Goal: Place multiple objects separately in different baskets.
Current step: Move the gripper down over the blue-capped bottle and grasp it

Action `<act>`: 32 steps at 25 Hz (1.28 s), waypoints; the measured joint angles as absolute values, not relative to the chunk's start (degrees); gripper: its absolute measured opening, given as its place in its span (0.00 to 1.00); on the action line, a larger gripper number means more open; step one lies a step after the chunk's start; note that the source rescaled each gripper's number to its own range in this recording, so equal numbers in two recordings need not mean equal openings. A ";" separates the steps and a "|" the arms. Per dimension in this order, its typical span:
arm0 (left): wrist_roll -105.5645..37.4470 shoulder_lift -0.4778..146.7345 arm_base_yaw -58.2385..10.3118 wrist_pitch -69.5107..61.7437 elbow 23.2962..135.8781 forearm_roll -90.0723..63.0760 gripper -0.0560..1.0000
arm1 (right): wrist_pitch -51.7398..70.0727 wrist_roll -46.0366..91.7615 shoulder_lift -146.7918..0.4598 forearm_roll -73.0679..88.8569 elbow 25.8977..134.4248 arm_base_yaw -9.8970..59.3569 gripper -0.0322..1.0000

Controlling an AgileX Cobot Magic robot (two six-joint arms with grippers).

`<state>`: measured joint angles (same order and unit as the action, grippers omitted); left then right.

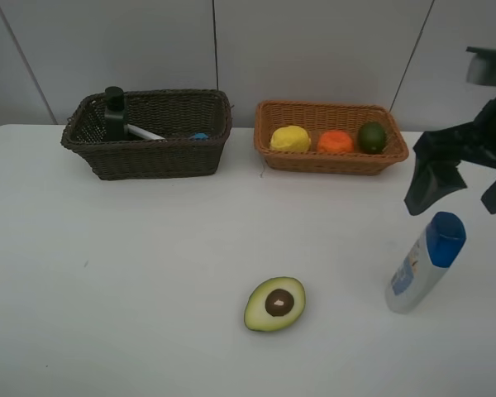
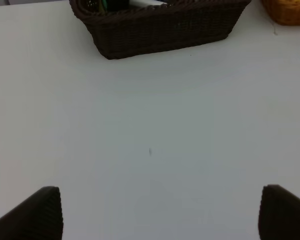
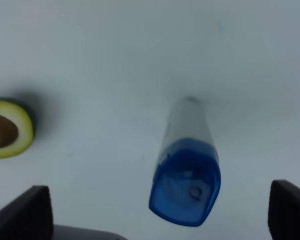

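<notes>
The dark brown basket (image 1: 149, 136) is set along the far edge of the bench (image 1: 149, 273), toward its left corner. The dark green pump bottle (image 1: 114, 112) is stood upright inside it at the left end, and the white pen (image 1: 145, 132) is laid beside that. The light basket (image 1: 331, 153) is placed along the same far edge, right of the middle, and holds the lemon (image 1: 290, 138), orange (image 1: 336, 142) and lime (image 1: 372, 136) in a row. The halved avocado (image 1: 274, 303) is laid cut side up near the middle of the near edge. The white blue-capped bottle (image 1: 426, 263) is stood upright near the right edge. The right claw (image 1: 463, 188) is held above it, spread wide, nothing gripped. The left claw (image 2: 159, 214) is spread wide over bare bench, in front of the dark basket.
</notes>
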<state>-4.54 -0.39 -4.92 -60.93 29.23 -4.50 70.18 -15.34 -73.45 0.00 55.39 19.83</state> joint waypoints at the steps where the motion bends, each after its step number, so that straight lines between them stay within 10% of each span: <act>1: -4.54 -0.39 -4.92 -60.93 29.23 -4.50 1.00 | 70.18 -15.53 -73.40 0.00 53.86 19.83 0.93; 18: -4.54 -0.39 -4.92 -60.93 29.23 -4.50 1.00 | 58.36 -16.17 -77.23 0.00 43.95 19.83 0.84; 27: -4.54 -0.39 -4.92 -60.93 29.23 -4.50 1.00 | 54.88 -16.17 -79.65 -1.78 43.95 19.83 0.32; 32: -4.54 -0.39 -4.92 -60.93 29.23 -4.50 1.00 | 55.25 -16.11 -79.65 -1.78 43.95 19.83 0.30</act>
<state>-4.54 -0.39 -4.92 -60.93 29.23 -4.50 55.25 -16.11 -79.65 -1.78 43.95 19.83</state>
